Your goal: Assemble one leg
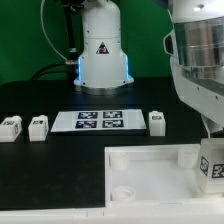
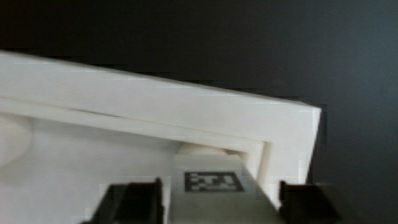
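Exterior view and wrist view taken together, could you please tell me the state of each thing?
Two-finger gripper: shut on the held leg.
Held leg, small white plastic block with black-and-white tag: gripped, upright, at the tray's corner.
Three loose legs, same white blocks: lying free on the table.
Large white square tray: lying flat.
Thin white marker board: lying flat.
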Controlling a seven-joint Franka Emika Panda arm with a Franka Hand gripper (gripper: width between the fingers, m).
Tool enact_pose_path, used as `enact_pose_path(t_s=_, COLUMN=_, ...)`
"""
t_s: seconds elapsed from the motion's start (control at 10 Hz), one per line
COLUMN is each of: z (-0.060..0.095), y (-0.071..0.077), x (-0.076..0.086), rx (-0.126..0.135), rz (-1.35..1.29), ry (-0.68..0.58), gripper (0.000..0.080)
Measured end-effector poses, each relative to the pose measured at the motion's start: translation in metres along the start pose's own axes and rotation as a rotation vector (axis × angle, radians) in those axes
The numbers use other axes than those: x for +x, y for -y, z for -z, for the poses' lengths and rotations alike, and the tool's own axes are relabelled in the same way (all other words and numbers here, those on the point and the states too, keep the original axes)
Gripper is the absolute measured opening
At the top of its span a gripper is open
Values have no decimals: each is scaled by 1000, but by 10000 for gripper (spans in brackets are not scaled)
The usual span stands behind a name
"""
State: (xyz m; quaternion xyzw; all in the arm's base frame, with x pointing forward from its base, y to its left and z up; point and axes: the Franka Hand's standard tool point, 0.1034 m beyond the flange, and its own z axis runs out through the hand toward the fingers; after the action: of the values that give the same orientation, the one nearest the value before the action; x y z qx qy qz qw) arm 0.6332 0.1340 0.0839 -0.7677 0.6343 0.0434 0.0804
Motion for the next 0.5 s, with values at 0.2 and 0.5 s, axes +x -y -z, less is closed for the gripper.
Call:
enact_pose_path(t_s=0.2, z=0, y=-1, x=0, rx=-18, rz=136, ry=-3, gripper=437)
enact_pose_path(t_s=0.5, z=3, y=3, x=6, rx=-33, rz=591, ry=-29, gripper=638)
